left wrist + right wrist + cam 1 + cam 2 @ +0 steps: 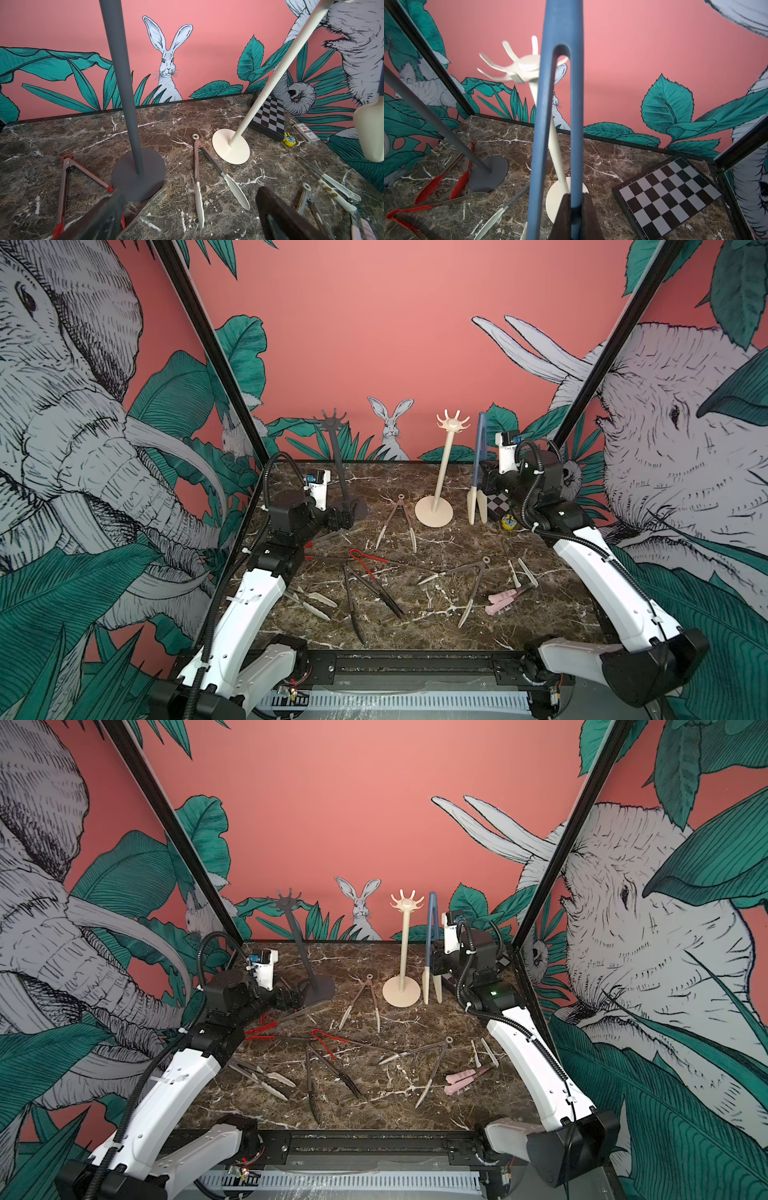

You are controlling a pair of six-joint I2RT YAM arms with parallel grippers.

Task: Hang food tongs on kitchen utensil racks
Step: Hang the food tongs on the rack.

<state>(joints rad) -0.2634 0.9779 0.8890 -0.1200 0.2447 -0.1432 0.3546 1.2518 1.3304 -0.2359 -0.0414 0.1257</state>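
Observation:
My right gripper [575, 199] is shut on one arm of the blue-handled food tongs [556, 104]. It holds them upright, cream tips down, just right of the cream utensil rack [444, 472] at the back. The loop of the blue tongs [480, 456] stands about level with the rack's hook crown [529, 66], apart from it. My left gripper [190, 199] is open and raised near the dark grey rack's pole. Several other tongs lie on the marble table: cream-tipped [397, 522], red [365, 558], black [374, 593] and pink [505, 599].
A chessboard [668, 191] lies at the back right corner, with a yellow object [289, 140] and a small card box [305, 133] next to it. Black frame posts [216, 360] slope up on both sides of the table.

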